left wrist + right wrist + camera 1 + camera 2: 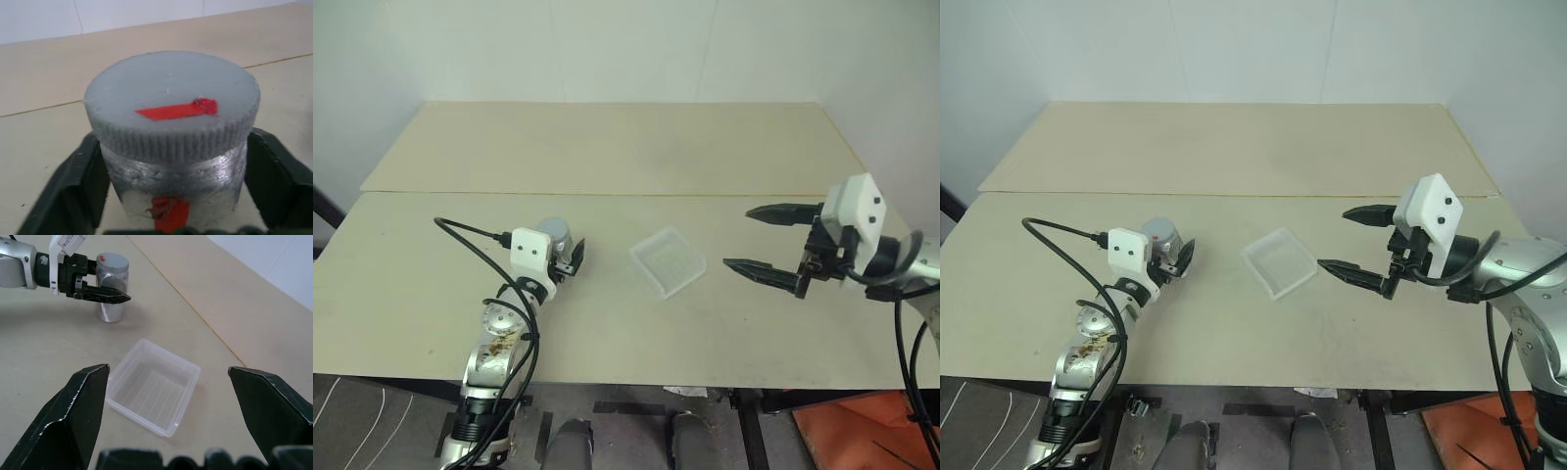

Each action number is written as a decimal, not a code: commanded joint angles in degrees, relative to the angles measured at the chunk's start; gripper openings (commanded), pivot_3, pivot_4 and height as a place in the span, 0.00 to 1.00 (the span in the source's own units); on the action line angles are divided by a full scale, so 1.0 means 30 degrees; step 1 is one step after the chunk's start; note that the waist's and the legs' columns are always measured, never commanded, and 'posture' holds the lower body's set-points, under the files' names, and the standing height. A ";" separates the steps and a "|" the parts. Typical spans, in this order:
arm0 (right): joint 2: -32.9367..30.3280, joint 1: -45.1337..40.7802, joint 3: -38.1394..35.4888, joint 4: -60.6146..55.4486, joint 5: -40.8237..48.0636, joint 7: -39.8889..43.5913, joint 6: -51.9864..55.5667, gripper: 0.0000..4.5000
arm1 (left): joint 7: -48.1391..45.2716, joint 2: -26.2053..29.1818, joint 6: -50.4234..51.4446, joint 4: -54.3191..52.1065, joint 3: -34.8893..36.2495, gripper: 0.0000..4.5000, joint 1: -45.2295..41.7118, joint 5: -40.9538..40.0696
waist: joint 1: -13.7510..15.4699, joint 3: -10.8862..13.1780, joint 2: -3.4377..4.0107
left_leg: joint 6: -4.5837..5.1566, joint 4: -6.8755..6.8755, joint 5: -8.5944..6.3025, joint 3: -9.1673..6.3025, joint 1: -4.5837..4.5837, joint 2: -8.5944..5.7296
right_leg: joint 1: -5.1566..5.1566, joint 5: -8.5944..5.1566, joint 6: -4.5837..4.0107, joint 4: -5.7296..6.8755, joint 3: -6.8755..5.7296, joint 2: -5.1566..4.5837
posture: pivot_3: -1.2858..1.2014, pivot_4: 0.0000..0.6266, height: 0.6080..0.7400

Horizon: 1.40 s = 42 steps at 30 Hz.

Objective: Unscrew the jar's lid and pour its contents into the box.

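Left wrist view has the jar (173, 196) upright on the table (607, 157), its grey lid (171, 100) on, red mark on top; what it holds cannot be made out. Left gripper (173, 191) fingers sit against both sides of the jar, just below the lid. Beside it, toward the right arm, the clear box (154, 387) lies empty. Right gripper (759, 240) hangs wide open, holding nothing.

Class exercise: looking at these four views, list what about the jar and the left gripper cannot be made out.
- The jar: its contents, hidden by the lid and frosted wall.
- Left gripper: whether its fingers press the jar; contact cannot be judged.
- Jar label: cut off in the left wrist view.
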 commanded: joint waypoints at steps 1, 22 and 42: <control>-0.0029 -0.0070 -0.0822 -0.0428 0.0233 0.0053 -0.0516 1.00 | 0.0155 -0.0114 -0.0904 0.0141 0.0351 0.57 -0.0459 -0.0017 | 0.0015 0.0000 0.0000 | 0.0000 0.0000 0.0000 0.0000 0.0000 0.0001 | 0.0000 0.0000 0.0000 0.0000 0.0001 0.0000 | 0.52 0.24 1.00; 0.5450 -0.8839 0.3919 0.1905 0.2505 -0.1680 0.3307 1.00 | -1.9789 0.7299 0.1331 0.7133 -0.0723 0.44 -1.0083 -0.7222 | -0.0427 0.0008 0.0011 | -0.0037 -0.0009 0.0022 -0.0011 -0.0017 0.0001 | -0.0038 -0.0005 0.0005 0.0030 -0.0008 0.0003 | 0.52 0.24 1.00; 0.8489 -1.2172 0.7396 0.3070 -0.0181 -0.5370 0.6659 1.00 | -2.3587 0.4755 -0.1718 1.1340 -0.2259 0.44 -1.3760 -0.5601 | -0.1028 0.0008 0.0015 | -0.0072 -0.0005 0.0048 -0.0033 -0.0198 -0.0001 | -0.0282 -0.0007 -0.0005 0.0148 -0.0004 0.0006 | 0.52 0.24 1.00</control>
